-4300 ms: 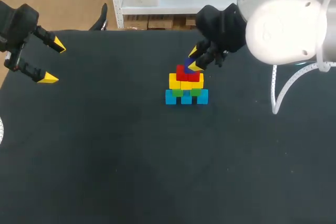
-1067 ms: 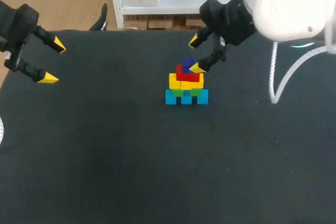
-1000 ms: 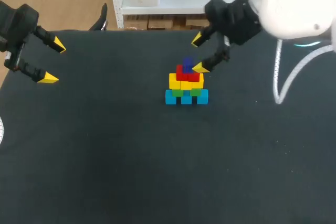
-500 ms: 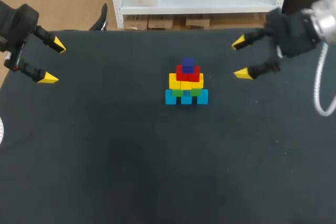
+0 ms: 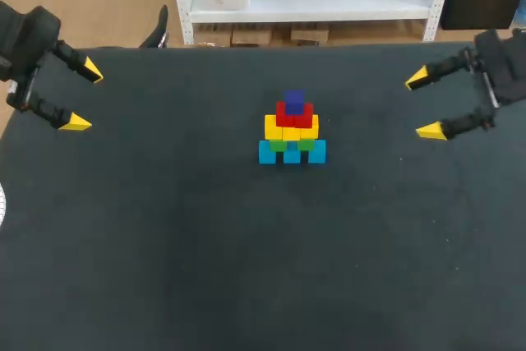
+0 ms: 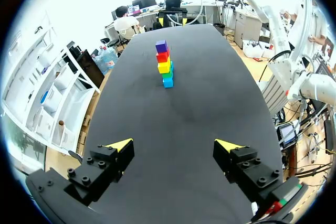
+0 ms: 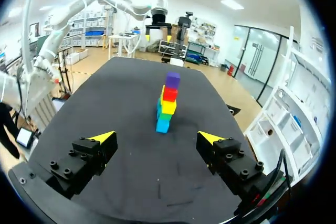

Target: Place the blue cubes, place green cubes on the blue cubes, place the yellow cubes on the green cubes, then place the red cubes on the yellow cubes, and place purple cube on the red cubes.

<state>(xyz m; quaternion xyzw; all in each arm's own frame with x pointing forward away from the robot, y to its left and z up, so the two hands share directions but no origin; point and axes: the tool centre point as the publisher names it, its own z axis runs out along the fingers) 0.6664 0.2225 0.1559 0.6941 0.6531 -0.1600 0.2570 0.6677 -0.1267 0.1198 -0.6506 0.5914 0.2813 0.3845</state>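
Note:
A cube pyramid stands mid-table: blue cubes [image 5: 292,152] at the base, green cubes [image 5: 287,144] on them, then yellow cubes [image 5: 291,128], red cubes [image 5: 295,113] and one purple cube [image 5: 294,100] on top. In the wrist views it shows edge-on as a single column [image 6: 165,64] [image 7: 167,102], far ahead of each gripper. My left gripper [image 5: 82,96] [image 6: 173,144] hangs open and empty at the table's far left. At the far right my right gripper [image 5: 423,104] [image 7: 156,137] is open too, holding nothing, well clear of the pyramid.
The black table [image 5: 246,269] carries only the pyramid. A white shelf unit stands just past its back edge.
My right gripper has drawn back from just above the pyramid to the table's right side, leaving the purple cube on top. The left arm has stayed still.

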